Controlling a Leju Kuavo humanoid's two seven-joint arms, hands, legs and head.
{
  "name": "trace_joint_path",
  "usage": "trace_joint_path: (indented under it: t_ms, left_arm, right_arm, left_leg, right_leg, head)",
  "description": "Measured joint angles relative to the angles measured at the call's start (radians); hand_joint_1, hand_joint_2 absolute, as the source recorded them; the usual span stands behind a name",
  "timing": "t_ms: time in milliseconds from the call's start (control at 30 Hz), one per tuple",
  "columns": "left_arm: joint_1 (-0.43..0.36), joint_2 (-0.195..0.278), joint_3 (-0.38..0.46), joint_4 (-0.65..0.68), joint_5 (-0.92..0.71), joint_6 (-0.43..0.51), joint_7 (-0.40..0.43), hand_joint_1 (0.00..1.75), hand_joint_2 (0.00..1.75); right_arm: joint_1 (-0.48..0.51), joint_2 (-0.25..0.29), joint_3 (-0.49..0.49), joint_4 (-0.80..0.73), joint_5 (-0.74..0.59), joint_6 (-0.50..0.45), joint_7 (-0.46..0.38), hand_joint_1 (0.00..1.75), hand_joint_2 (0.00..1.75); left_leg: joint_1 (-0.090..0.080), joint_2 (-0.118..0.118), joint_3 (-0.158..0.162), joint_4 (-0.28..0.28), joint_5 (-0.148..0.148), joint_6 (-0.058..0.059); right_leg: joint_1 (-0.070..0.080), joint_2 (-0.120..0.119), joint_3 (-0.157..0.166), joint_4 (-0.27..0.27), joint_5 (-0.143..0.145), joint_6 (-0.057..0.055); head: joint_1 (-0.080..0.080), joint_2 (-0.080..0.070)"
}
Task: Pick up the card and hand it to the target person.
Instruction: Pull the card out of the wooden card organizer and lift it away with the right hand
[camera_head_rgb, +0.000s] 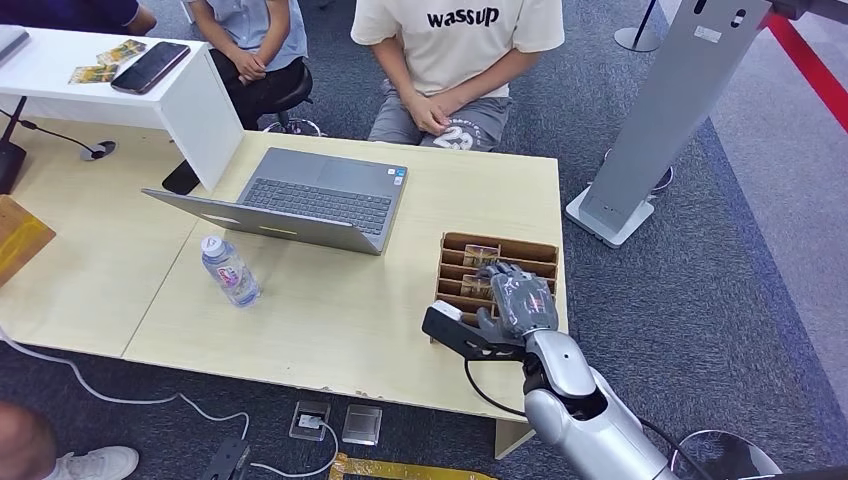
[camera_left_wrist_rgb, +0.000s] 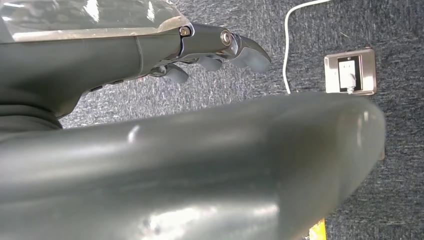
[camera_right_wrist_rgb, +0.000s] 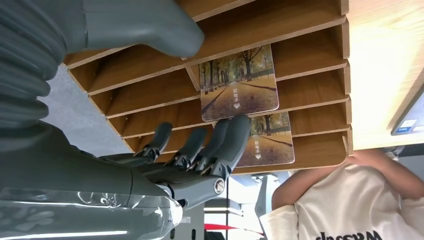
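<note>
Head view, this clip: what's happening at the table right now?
The robot's right hand hovers over the slotted wooden card rack at the table's right end, its fingers spread next to a tree-lined-avenue picture card standing in a slot. No card is gripped yet. A person in a cream printed T-shirt sits across the table. The left hand hangs by the carpet floor, holding nothing.

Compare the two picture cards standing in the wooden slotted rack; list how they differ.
In the right wrist view, the nearer card stands between the right hand's thumb and fingers with its whole face showing; the farther card sits two slots beyond, outside the fingers. The fingertips and the nearer card cover part of the farther card. Both show the same tree-lined path print and stand in the wooden rack.
</note>
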Motion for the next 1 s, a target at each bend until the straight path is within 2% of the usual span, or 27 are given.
trace_joint_path:
  t_ms: [133,200,300,733,1000]
  left_arm:
    - [0.000,0.000,0.000,0.000,0.000,0.000,-0.002,0.00,0.00]
    - [-0.001,0.000,0.000,0.000,0.000,0.000,-0.002,0.00,0.00]
    - [-0.001,0.000,0.000,0.000,0.000,0.000,-0.002,0.00,0.00]
    - [-0.001,0.000,0.000,0.000,0.000,0.000,-0.002,0.00,0.00]
    - [-0.002,0.000,0.000,0.000,0.000,0.000,-0.002,0.00,0.00]
  right_arm:
    - [-0.006,0.004,0.000,0.004,0.004,-0.005,0.001,1.18,1.75]
    - [-0.009,0.006,0.000,0.008,0.004,-0.010,0.000,1.27,1.75]
    - [-0.012,0.009,0.000,0.014,0.004,-0.015,-0.002,1.30,1.75]
    - [-0.015,0.013,-0.001,0.019,0.010,-0.028,-0.001,1.18,1.75]
    - [-0.013,0.013,-0.001,0.025,0.010,-0.026,0.000,0.99,1.75]
  left_leg:
    - [0.000,0.000,0.000,0.000,0.000,0.000]
    - [0.000,0.000,0.000,0.000,0.000,0.000]
    - [0.000,0.000,0.001,0.000,0.000,0.000]
    - [0.000,0.000,0.001,0.000,0.000,0.000]
    - [0.000,0.000,0.001,0.000,0.000,0.000]
  right_leg:
    - [0.000,0.000,0.000,0.000,0.000,0.000]
    - [0.000,0.000,0.000,0.000,0.000,0.000]
    - [0.000,0.000,0.000,0.000,0.000,0.000]
    - [0.000,0.000,0.000,0.000,0.000,0.000]
    - [0.000,0.000,0.000,0.000,0.000,0.000]
  head:
    - [0.000,0.000]
    - [0.000,0.000]
    - [0.000,0.000]
    - [0.000,0.000]
    - [0.000,0.000]
